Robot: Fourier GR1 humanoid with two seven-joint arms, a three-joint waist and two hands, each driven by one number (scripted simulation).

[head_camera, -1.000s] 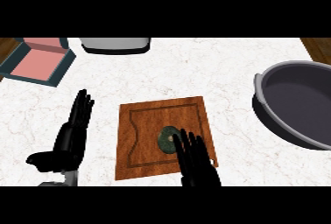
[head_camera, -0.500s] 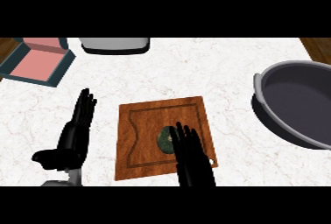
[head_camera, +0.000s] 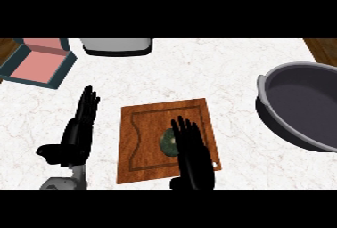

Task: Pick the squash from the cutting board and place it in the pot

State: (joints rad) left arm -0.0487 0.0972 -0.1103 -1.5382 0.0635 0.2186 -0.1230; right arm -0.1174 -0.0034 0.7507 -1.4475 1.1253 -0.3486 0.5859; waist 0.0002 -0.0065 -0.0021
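Note:
A dark green squash (head_camera: 168, 141) lies on the wooden cutting board (head_camera: 146, 129) in the middle of the counter. My right hand (head_camera: 191, 151) is over the board with straight fingers, covering the squash's right side; only the squash's left part shows. The grey pot (head_camera: 302, 107) stands at the right edge, with nothing visible inside. My left hand (head_camera: 77, 131) rests open on the counter to the left of the board, fingers pointing away.
A teal tray with a pink inside (head_camera: 38, 62) sits at the far left corner. A grey-white container (head_camera: 117, 46) stands at the far edge. Bare white marble lies between the board and the pot.
My right hand has slid a little forward and left over the board and now covers more of the squash. The left hand has moved a little forward and to the right.

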